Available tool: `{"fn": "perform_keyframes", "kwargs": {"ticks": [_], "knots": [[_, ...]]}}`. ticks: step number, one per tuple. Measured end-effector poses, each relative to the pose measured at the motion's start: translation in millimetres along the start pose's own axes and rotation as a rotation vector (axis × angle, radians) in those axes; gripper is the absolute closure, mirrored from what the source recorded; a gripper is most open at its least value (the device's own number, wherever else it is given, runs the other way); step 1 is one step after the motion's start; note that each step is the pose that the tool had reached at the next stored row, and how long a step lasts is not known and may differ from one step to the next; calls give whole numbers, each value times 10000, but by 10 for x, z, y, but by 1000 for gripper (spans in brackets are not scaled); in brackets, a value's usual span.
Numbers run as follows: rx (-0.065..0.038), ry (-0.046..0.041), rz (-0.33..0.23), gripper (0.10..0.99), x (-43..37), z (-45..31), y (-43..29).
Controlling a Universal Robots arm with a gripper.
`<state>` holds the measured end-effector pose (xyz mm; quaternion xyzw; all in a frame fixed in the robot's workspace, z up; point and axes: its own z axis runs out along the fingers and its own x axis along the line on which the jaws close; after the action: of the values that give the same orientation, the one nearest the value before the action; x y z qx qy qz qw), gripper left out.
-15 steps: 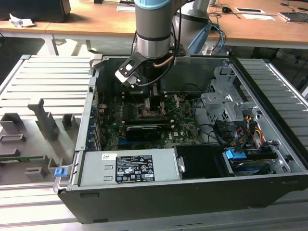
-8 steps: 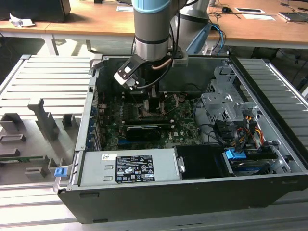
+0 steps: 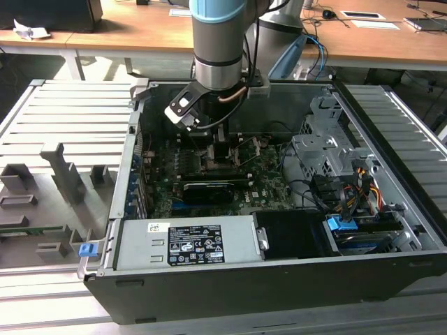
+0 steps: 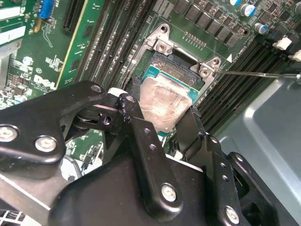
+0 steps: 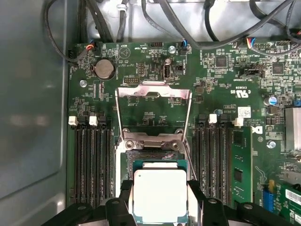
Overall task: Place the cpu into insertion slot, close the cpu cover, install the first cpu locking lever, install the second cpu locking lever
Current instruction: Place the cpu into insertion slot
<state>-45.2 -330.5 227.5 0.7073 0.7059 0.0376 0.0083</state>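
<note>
My gripper (image 5: 161, 200) is shut on the cpu (image 5: 160, 194), a silvery square chip, with a black finger on each of two opposite sides. In both wrist views the chip sits over the near part of the insertion slot (image 5: 149, 156), whose far black part still shows past it. The cpu cover (image 5: 153, 91), a silver frame, stands swung open beyond the slot, and thin wire levers (image 5: 117, 123) run along its sides. The second wrist view has the cpu (image 4: 165, 100) between the fingers (image 4: 135, 117) next to the insertion slot (image 4: 178, 66). In the exterior view the gripper (image 3: 221, 155) reaches down into the open computer case.
Black memory slots (image 5: 91, 165) flank the socket on both sides. Cables (image 5: 155, 23) hang along the board's far edge by the case wall (image 5: 28, 117). A power supply (image 3: 188, 244) and a drive cage (image 3: 328, 150) with wiring fill the case's front and the exterior view's right.
</note>
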Motion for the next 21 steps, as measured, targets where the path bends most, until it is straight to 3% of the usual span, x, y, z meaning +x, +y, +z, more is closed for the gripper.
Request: {"fn": "perform_keyframes", "kwargs": {"ticks": [5, 21], "knots": [[0, -57, 4, 545, 5, 75, -6], [1, -74, 29, 545, 5, 139, -11]]}}
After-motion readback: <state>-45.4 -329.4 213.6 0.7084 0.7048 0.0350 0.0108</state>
